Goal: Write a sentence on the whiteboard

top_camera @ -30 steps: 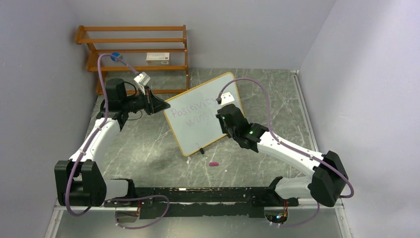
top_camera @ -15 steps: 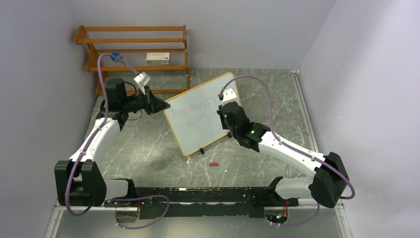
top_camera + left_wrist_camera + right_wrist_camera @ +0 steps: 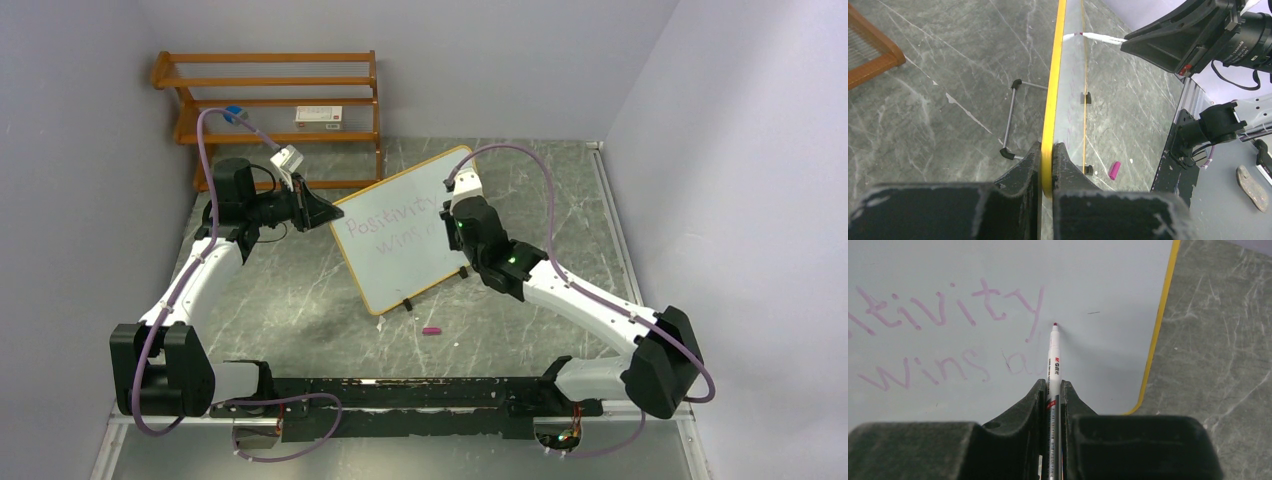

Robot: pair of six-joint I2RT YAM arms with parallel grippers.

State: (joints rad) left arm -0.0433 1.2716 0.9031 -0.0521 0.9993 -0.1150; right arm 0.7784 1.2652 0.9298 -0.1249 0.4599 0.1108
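Now my right pincer (image 3: pixel 1053 386) pinches the marker (image 3: pixel 1053 352), tip seemingly off the whiteboard (image 3: pixel 1108 285); left pincer (image 3: pixel 1047 152) clamps its edge, so I'd press lightly.

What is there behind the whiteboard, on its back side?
A thin grey wire stand with black tips rests on the table behind the whiteboard. The back face itself is not visible; from above, the board covers the stand.

light: bright, even | shadow: soft on whiteboard (image 3: pixel 1108 280) | focus: mostly sharp
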